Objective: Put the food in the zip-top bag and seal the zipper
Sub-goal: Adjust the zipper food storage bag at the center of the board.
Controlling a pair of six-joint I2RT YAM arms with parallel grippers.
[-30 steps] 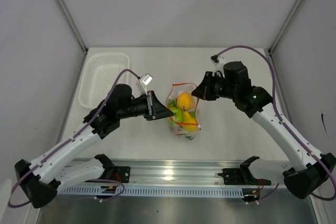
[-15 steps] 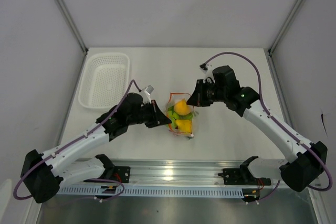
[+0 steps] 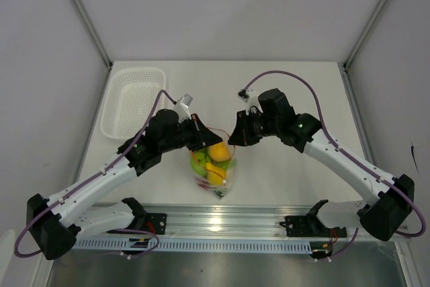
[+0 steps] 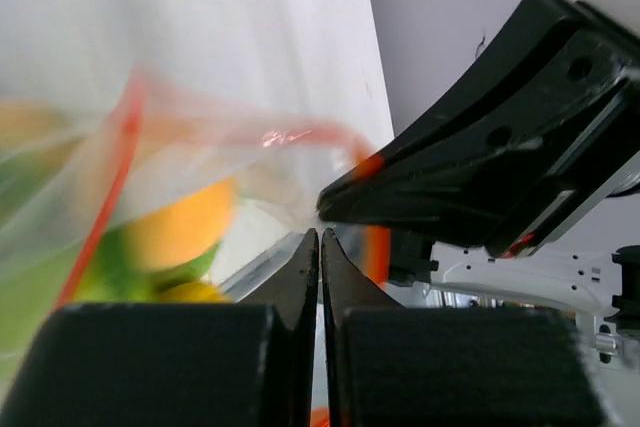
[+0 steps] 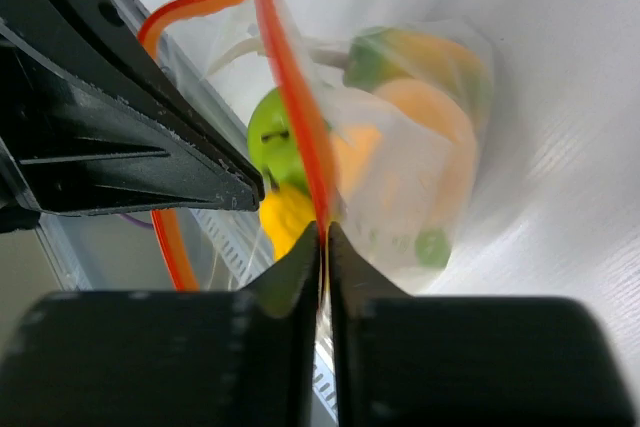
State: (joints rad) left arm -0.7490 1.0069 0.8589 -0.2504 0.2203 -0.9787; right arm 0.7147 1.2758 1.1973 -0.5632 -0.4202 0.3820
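The zip-top bag (image 3: 215, 169) hangs between my two grippers, clear and crinkly, with its mouth pulled narrow. The food shows inside it: an orange ball (image 3: 218, 151), a green apple (image 3: 199, 162) and a yellow fruit (image 3: 215, 176). My left gripper (image 3: 203, 140) is shut on the left end of the mouth, and its jaws meet in the left wrist view (image 4: 320, 234). My right gripper (image 3: 233, 141) is shut on the right end. In the right wrist view (image 5: 323, 227) it pinches the orange-red zipper (image 5: 290, 77), with the apple (image 5: 270, 132) just behind.
A white mesh basket (image 3: 133, 101) stands at the back left of the table. The metal rail (image 3: 222, 223) with the arm bases runs along the near edge, just below the hanging bag. Purple cables loop over both arms.
My right gripper has carried the bag to the left and toward the near edge. The grippers now stand closer together, and the bag's mouth is narrower between them.
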